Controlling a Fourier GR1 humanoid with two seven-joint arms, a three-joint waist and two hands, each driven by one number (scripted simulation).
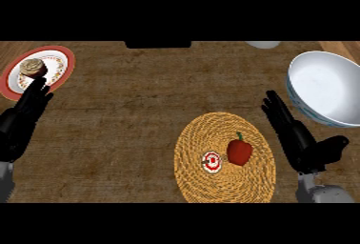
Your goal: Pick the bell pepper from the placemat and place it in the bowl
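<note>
A wooden counter (141, 119) is seen from steeply above. A red bell pepper (240, 151) with a green stem lies on a round woven placemat (204, 186) at lower centre, just beside a small red-and-white round object (211, 162). A white bowl (309, 100) stands at the upper right, apart from the placemat. The right hand (295, 136) is held just right of the placemat, fingers straight and spread, nothing pinched. The left hand (25, 116) rests open at the left edge, below a red-rimmed plate (60, 52) on which a cupcake (32, 67) sits. The reach appears to be the step in hand: the right hand is best swung left over the pepper and lowered so that its body is enclosed, the small object being left undisturbed
</note>
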